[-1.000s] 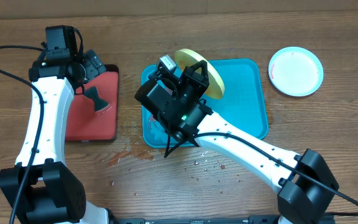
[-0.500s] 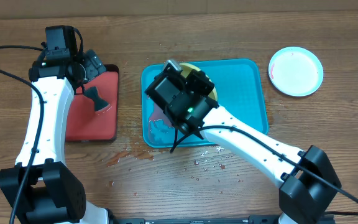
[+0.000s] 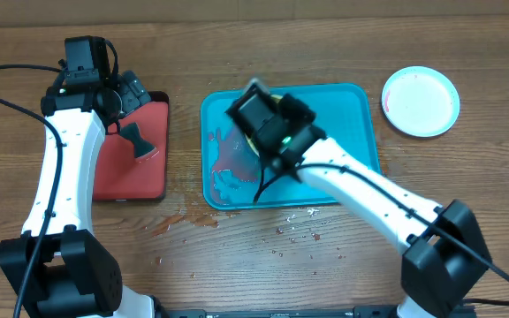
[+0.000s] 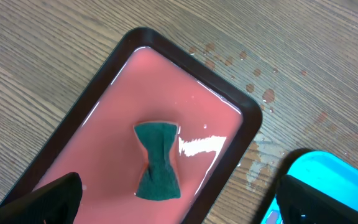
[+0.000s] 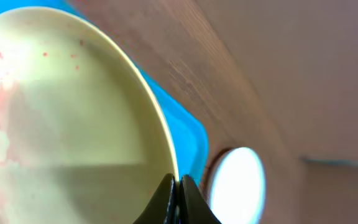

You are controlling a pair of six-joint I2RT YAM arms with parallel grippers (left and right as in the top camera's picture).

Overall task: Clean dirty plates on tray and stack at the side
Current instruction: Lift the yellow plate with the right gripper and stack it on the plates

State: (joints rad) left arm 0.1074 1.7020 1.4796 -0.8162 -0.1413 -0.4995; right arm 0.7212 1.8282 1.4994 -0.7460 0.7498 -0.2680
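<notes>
Over tray (image 3: pixel 352 150), one plate (image 5: pixel 73 124), aside, two plates (image 3: pixel 421 102)?

In the right wrist view, the yellow-green plate (image 5: pixel 73 124) runs off the left and bottom edges. Only a thin strip of the tray (image 5: pixel 189 138) shows behind it. The white plate (image 5: pixel 236 180) past the tray's corner is just a blurry spot.

From above, the right arm (image 3: pixel 360 184) lies over the tray and looks smeared. It hides nearly all of that plate and the right gripper (image 5: pixel 179 186).

In the left wrist view, only one corner of the tray peeks in at the bottom right. The red tray (image 4: pixel 185 99) next to it is cut off at the bottom left.
</notes>
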